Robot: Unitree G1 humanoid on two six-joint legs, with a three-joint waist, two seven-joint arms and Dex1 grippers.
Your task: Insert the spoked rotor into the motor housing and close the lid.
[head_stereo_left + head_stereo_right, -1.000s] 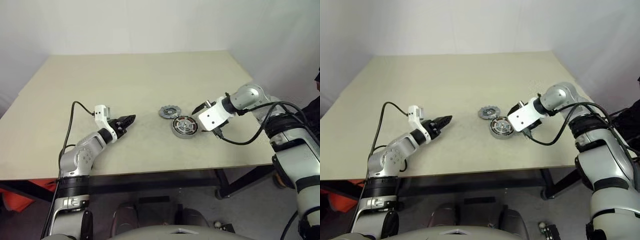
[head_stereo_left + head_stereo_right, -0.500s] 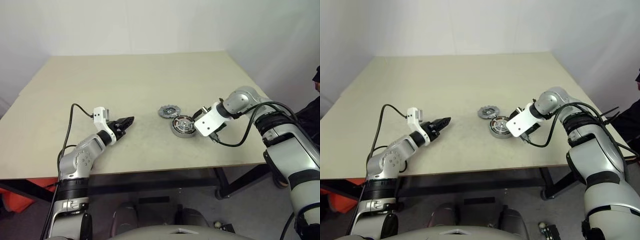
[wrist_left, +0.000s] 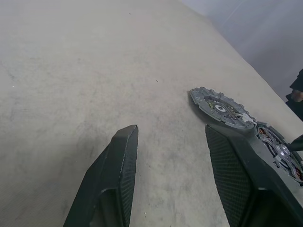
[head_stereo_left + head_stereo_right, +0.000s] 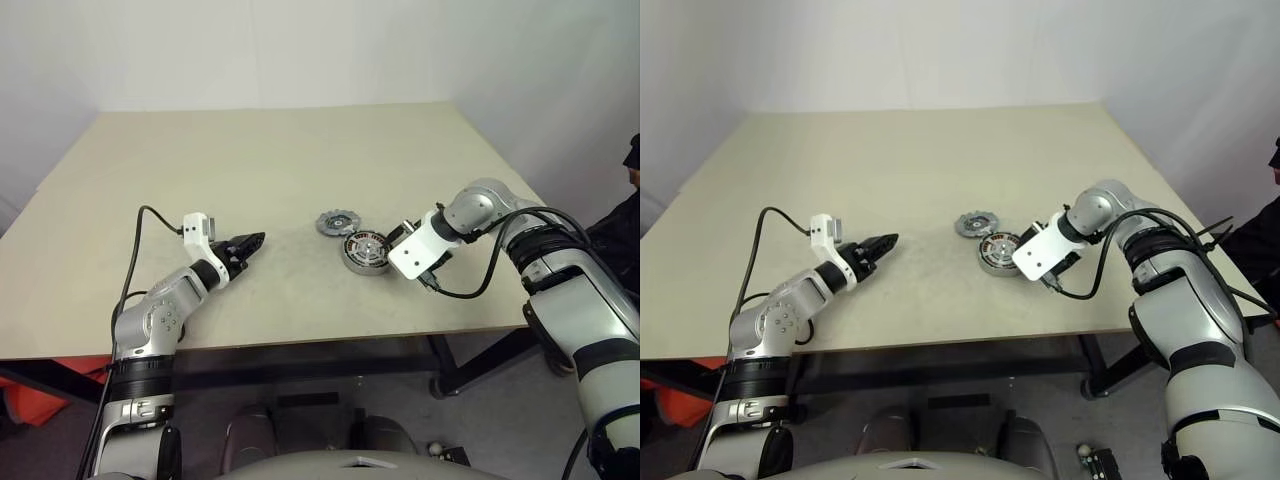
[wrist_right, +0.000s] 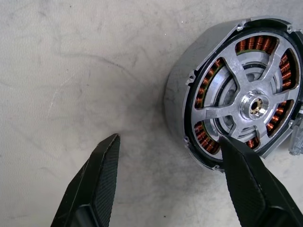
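The motor housing (image 5: 189, 61) stands on the table right of centre, its copper windings showing. The silver spoked rotor (image 5: 222, 87) lies inside it, over the windings. Just behind and to the left of the housing lies the lid (image 4: 338, 222), a grey notched disc flat on the table, also seen past my left fingers as the lid (image 3: 220, 108). My right gripper (image 5: 168, 142) points steeply down at the housing's right side, open, with one finger (image 5: 241, 175) over the housing's rim and the other over bare table. My left gripper (image 4: 252, 242) rests low over the table left of the parts, open and empty.
The beige table (image 4: 250, 150) spreads wide behind and to the left of the parts. Its front edge runs close below both arms. A black cable (image 4: 480, 285) loops from my right wrist. A dark-clothed person (image 4: 632, 160) shows at the far right edge.
My right gripper has sunk toward the table beside the housing and tilted more steeply down. The left gripper, lid and housing have kept their places.
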